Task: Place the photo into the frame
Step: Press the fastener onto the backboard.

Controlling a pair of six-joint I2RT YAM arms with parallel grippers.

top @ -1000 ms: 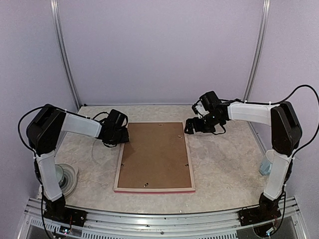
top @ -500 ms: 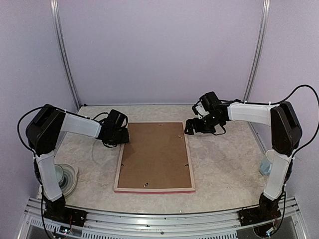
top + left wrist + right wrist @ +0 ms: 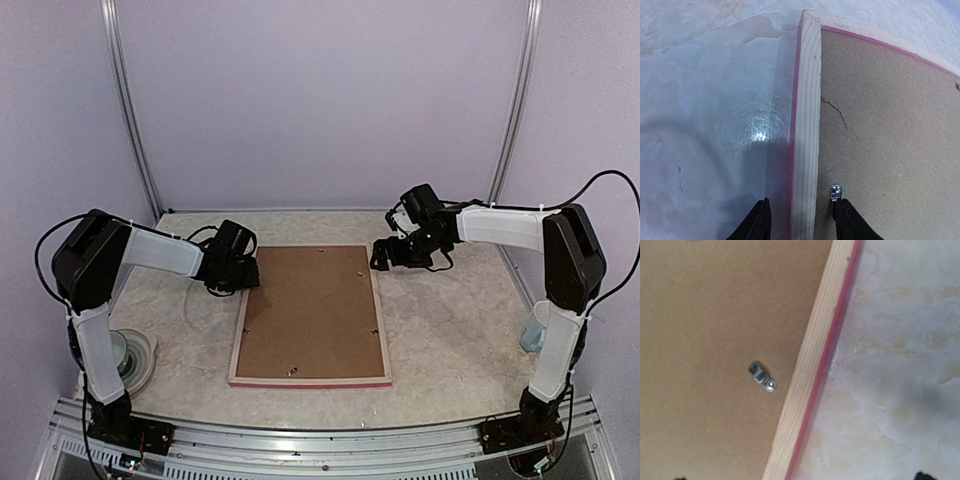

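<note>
The frame [image 3: 310,380] lies face down on the table, its pale wooden back up and its pink-red edge showing. A brown backing board [image 3: 310,305] fills it. The photo is hidden. My left gripper [image 3: 250,272] stands open astride the frame's left rail [image 3: 805,125] near the far corner, one finger outside on the table. The other finger [image 3: 847,220] is on the backing board [image 3: 890,125], its tip against a small metal clip [image 3: 836,190]. My right gripper [image 3: 385,255] hangs wide open above the right rail [image 3: 810,380], next to another clip [image 3: 761,377].
A clear round dish [image 3: 135,355] sits by the left arm's base. A pale blue cup [image 3: 535,328] stands by the right arm. Walls close in the table at the back and both sides.
</note>
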